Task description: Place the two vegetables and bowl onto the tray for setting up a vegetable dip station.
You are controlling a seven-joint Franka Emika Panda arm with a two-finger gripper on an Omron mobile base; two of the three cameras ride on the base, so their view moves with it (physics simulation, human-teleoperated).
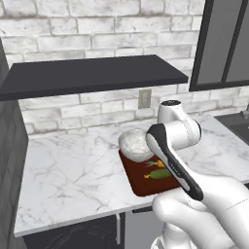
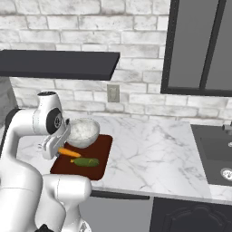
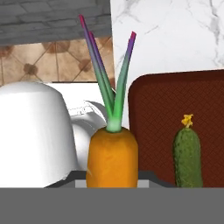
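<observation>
1. Jaws sit at the left of the right base view, well above the near left part of the tray [image 2: 102,153], narrowly closed on the carrot [image 2: 68,152]. In the hand view the carrot [image 3: 112,155] rises from the bottom middle, right where the finger tips stand, with its green leafy top pointing away from the camera.
2. The carrot hangs in the air, well above the tray.
3. Just right of the carrot and behind it, the mottled white-grey bowl [image 2: 83,130] stands upright on the far left part of the tray. The left base view shows the same bowl [image 1: 135,145] at the tray's far end, partly behind the arm.
4. Next comes the dark-green cucumber [image 2: 86,161], lying flat on the tray in front of the carrot, near it but apart. In the hand view the cucumber [image 3: 188,155] lies to the right of the carrot on the red-brown tray [image 3: 162,113], with a small yellow tip at its far end.
5. Under all of this, the tray rests near the front edge of the white marble table [image 2: 149,154].
6. Further right, the table runs on to a dark sink [image 2: 215,154].
7. Behind the table stands a pale brick wall carrying a dark shelf [image 2: 54,63] at the left, a wall outlet [image 2: 113,93] in the middle, and a dark-framed window [image 2: 199,45] at the right.
</observation>
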